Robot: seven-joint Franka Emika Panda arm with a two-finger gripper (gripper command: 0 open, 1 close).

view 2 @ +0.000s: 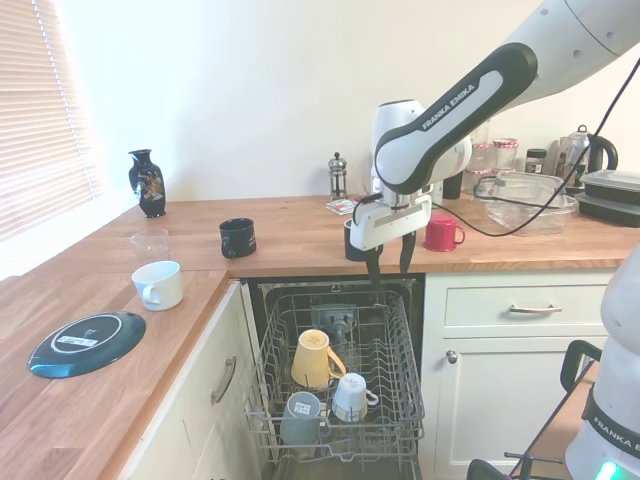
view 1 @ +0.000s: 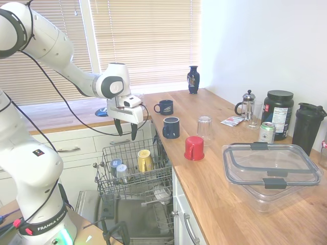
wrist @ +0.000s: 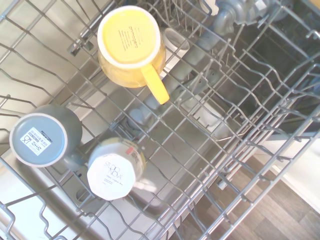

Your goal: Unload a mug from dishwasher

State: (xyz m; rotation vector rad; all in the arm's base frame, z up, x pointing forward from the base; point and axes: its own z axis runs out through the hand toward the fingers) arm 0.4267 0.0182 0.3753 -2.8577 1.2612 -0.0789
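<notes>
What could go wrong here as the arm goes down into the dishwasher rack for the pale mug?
The pale mug sits upside down touching the grey mug, so open fingers may nudge or catch that one. The yellow mug lies near the pale one, inviting a wrong pick. Fingers could also snag the rack wires.

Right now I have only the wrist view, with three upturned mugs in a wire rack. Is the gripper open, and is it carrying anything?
Observer: The gripper is open and empty, hanging above the dishwasher rack.
Operator: Is it over the pale mug?
Observer: No. The pale mug sits at the rack's outer end beside the grey mug, and the gripper is over the middle of the rack.
Operator: Is there anywhere to set it down?
Observer: Probably. There is bare wood on the counter beside the dishwasher.
</notes>
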